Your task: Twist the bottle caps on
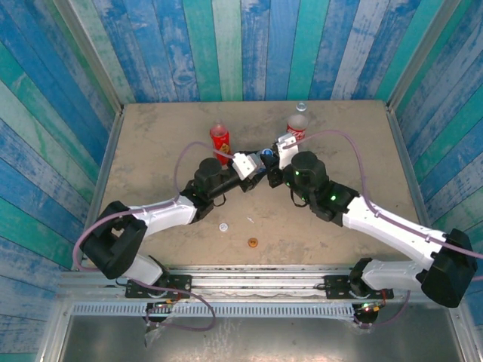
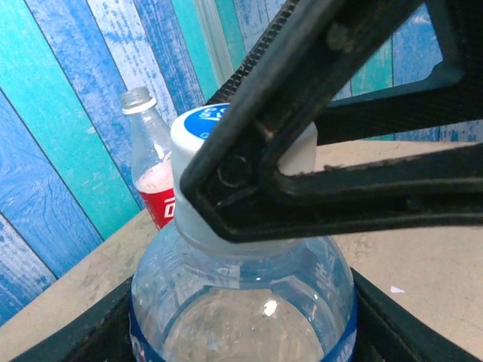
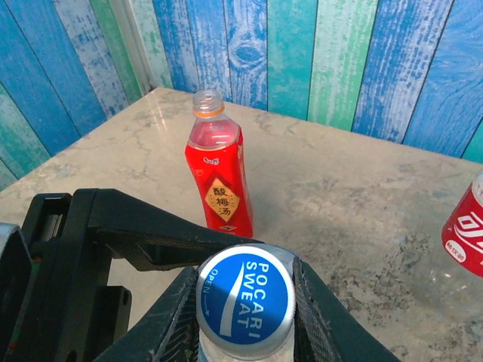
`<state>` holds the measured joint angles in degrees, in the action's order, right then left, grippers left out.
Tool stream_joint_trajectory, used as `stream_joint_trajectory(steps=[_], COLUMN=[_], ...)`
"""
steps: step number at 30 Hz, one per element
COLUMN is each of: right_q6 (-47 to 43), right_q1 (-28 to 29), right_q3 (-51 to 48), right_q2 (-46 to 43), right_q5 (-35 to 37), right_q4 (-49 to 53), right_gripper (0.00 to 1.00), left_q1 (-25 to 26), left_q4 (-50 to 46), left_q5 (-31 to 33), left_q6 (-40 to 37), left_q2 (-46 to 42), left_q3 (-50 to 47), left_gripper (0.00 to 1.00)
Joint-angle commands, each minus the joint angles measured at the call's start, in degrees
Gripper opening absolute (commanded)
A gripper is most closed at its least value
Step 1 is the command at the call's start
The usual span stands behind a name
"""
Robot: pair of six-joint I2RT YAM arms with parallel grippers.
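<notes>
Between the tips of the two claws, seen from overhead, sits the blue cap [image 1: 266, 154]. The left claw [image 1: 255, 170] reaches it from one side and the right claw [image 1: 272, 157] from the other. The red-and-yellow bottle [image 1: 219, 140] stands just beyond the left claw, and the cola bottle [image 1: 296, 128] just beyond the right claw. The white cap [image 1: 224, 225] and the orange cap [image 1: 253, 243] lie on the table [image 1: 151, 151] behind both claws, well apart from them and nearer the arm bases.

From the left wrist, the blue-label bottle [image 2: 241, 302] stands upright inside the left claw. That claw's black fingers [image 2: 68, 332] press its body on either side, so it is held fairly wide by the bottle. Above them, a finger of the right claw [image 2: 302, 83] crosses the cap, which sits on the bottle's neck. The cola bottle stands uncapped ahead and to the left.

From the right wrist, the cap lies face up directly between the right claw's fingers [image 3: 173, 317]. They close on its rim from both sides and hold it. The left claw is low on the left, just beside the cap. The red-and-yellow bottle stands uncapped straight ahead of the claw, and the cola bottle is off to its right.
</notes>
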<state>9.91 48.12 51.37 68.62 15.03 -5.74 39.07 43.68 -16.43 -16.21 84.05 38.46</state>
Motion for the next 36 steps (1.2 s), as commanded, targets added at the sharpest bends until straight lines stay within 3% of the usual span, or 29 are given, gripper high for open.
stream_joint_trajectory(steps=[1,3,6,13,18,23,26,36], right_q6=[-2.87,-6.11,-10.54,-11.94,-11.63,-12.14,-12.50,-12.99], right_q1=[0.22,0.22,0.19,0.13,0.09,0.13,0.13,0.13], right_q3=[-3.20,-4.28,-4.73,-5.01,-2.09,1.19,2.34,3.18], right_q2=[-4.34,-7.44,-11.11,-16.78,-15.47,-11.22,-9.38,-6.67], right_q5=[-1.71,-4.76,-8.51,-9.58,-10.12,-13.58,-14.03,-14.33], right_q4=[-0.98,-2.25,-0.54,3.02,6.87,9.30,9.19,8.90], right_gripper=[0.27,0.45,0.57,0.65,0.65,0.64,0.59,0.24], left_q1=[-3.44,-5.02,-6.79,-8.13,-8.11,-8.12,-8.05,-8.04], left_q4=[8.78,7.00,3.41,-5.25,-10.78,-11.70,-12.20,-13.53], left_q5=[-1.09,-8.51,-20.43,-39.91,-41.33,-41.57,-42.03,-41.60], left_q6=[2.97,3.72,3.59,5.49,4.18,3.82,3.38,0.87], left_q2=[0.74,0.76,0.75,1.95,1.70,2.03,2.00,0.87], left_q3=[0.62,1.30,2.68,7.42,9.53,9.84,9.92,8.95], left_gripper=[0.38,0.38,0.39,0.38,0.39,0.39,0.39,0.44])
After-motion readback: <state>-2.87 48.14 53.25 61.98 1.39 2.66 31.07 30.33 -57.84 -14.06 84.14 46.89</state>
